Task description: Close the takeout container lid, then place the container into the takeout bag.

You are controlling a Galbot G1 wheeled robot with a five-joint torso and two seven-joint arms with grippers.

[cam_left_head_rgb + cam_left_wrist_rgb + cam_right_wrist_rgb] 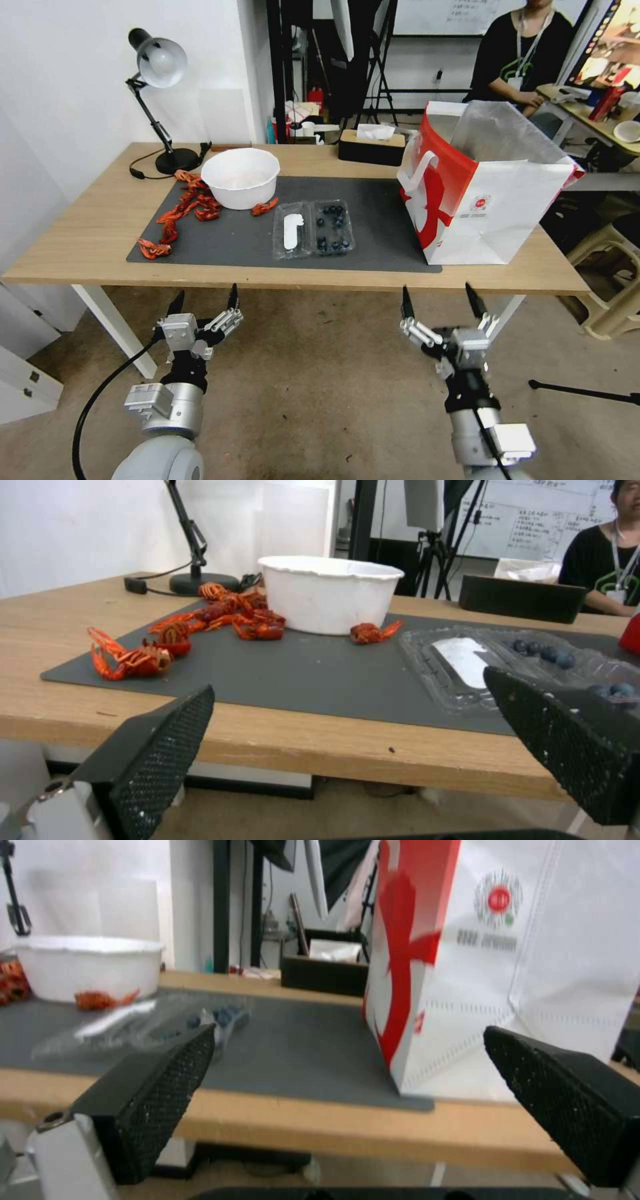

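The clear takeout container [333, 227] lies open and flat on the dark mat, blueberries in its right half. Its lid [292, 231], the left half with a white label, lies flat beside it. The same container [567, 662] and lid [460, 665] appear in the left wrist view, and the container [167, 1022] is blurred in the right wrist view. The red-and-white takeout bag [480, 193] stands open at the mat's right end, also seen as the bag [480, 965] close by. My left gripper [205, 300] and right gripper [440, 300] hang open below the table's front edge, both holding nothing.
A white bowl [240, 177] sits at the back left of the mat [380, 233], with red crayfish [180, 213] strewn to its left. A desk lamp [157, 100] and a dark tissue box [371, 143] stand at the table's back. A beige stool [610, 280] is at the right.
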